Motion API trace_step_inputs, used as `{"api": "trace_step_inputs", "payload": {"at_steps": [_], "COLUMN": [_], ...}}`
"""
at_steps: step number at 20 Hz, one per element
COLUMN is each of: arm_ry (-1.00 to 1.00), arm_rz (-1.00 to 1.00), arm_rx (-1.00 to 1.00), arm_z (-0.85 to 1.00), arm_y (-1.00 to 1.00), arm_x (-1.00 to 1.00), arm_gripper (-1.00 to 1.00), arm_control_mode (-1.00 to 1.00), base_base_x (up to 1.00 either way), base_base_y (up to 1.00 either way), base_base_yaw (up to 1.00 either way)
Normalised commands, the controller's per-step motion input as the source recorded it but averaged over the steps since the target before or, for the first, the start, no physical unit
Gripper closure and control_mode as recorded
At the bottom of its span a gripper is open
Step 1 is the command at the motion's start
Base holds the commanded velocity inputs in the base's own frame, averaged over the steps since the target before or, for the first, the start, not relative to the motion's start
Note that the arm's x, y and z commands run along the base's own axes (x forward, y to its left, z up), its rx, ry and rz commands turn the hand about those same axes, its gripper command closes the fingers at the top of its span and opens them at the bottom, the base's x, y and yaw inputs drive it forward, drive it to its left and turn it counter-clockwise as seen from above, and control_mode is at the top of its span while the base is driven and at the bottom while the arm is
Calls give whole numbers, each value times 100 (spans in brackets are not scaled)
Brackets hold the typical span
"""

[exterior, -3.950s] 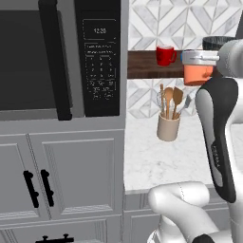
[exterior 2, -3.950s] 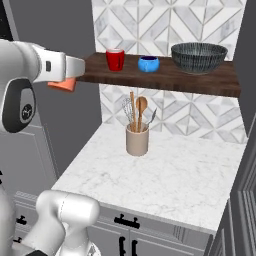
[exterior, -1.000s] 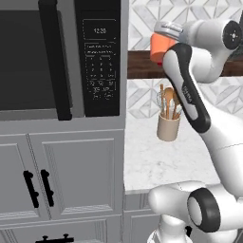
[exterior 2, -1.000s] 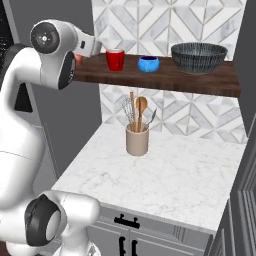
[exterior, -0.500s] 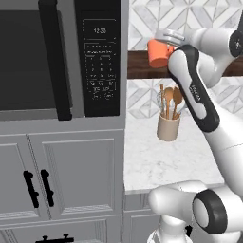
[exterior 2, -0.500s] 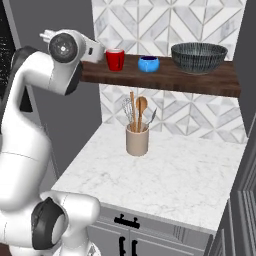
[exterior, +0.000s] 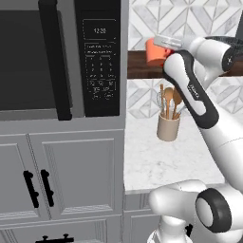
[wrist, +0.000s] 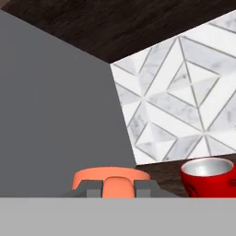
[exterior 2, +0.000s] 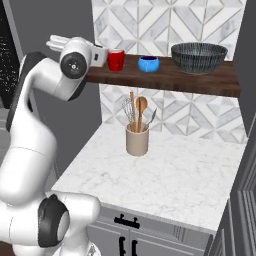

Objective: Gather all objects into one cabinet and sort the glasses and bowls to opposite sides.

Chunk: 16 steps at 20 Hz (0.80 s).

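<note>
Two mugs: orange mug [exterior: 154,51] gripped by the end effector [wrist: 118,188] at the shelf's [exterior 2: 165,76] left end; red mug [exterior 2: 115,59] just beside.
Bowls: blue bowl [exterior 2: 148,63], dark bowl [exterior 2: 198,56] further right.
Advice: lower level, clear of the red mug, then release.

Two base cameras flank the arm from behind, sharing the dark brown wooden shelf [exterior: 142,66] [exterior 2: 165,75]; the hand camera sits close against it.

microwave [exterior: 61,61] display reads 12:20, keypad illegible
</note>
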Motion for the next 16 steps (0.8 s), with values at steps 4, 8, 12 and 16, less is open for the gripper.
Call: {"api": "trace_step_inputs", "payload": {"at_steps": [4, 8, 12, 16], "arm_ry": [0, 0, -1, -4], "arm_rz": [5, 5, 5, 2], "arm_rx": [2, 0, 0, -3], "arm_z": [-16, -4, -7, -12], "arm_y": [0, 0, 0, 0], "arm_x": [37, 41, 9, 0], "arm_gripper": [100, 100, 100, 100], "arm_control_mode": [-100, -100, -100, -100], "base_base_x": [0, 0, 0, 0], "base_base_y": [0, 0, 0, 0], "base_base_yaw": [0, 0, 0, 0]}}
